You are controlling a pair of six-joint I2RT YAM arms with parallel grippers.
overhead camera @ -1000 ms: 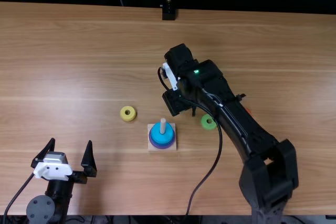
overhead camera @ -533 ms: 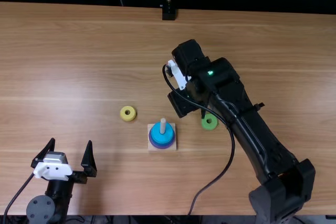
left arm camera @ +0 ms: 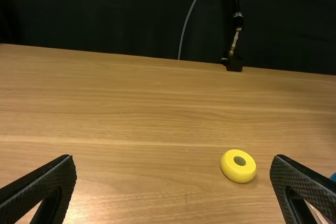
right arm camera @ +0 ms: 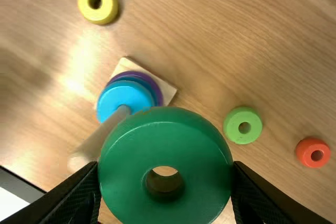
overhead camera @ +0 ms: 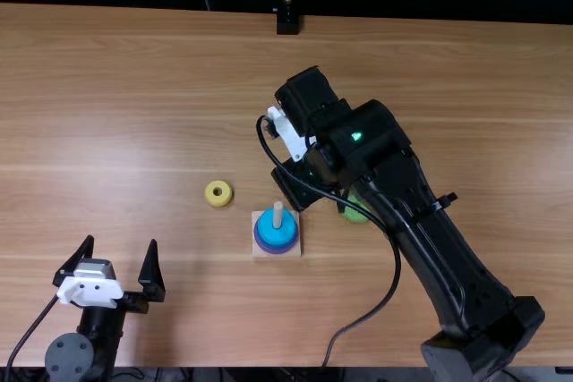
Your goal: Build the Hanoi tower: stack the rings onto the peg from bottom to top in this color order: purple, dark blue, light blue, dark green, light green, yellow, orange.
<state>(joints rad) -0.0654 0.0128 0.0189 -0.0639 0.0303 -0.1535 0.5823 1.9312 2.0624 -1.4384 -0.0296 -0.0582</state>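
A: Top view?
B: Light brown wooden surface (overhead camera: pixel 134 87). Square pale wooden base (overhead camera: pixel 295 251) with upright round wooden peg (overhead camera: pixel 277 214); flat round purple ring (overhead camera: pixel 276 250) low on it, light blue ring (overhead camera: pixel 277 232) on top. Small round yellow ring (overhead camera: pixel 210 195) near the base, light green ring (overhead camera: pixel 356 214) partly under the right arm. Right end effector (overhead camera: pixel 300 183) over the surface by the base. Left end effector (overhead camera: pixel 120 242) low over the near left, well apart from the stack.
A: Left wrist?
B: Fingers wide open, holding nothing. Yellow ring lies on the surface beyond them.
A: Right wrist?
B: Fingers closed on both sides of a thick round dark green ring (right arm camera: pixel 118 171), parted by its width. Ring is up near the peg; can't tell if touching. Dark blue ring (right arm camera: pixel 146 83) sits between purple and light blue. Small orange ring (right arm camera: pixel 313 163) lies near the light green one.
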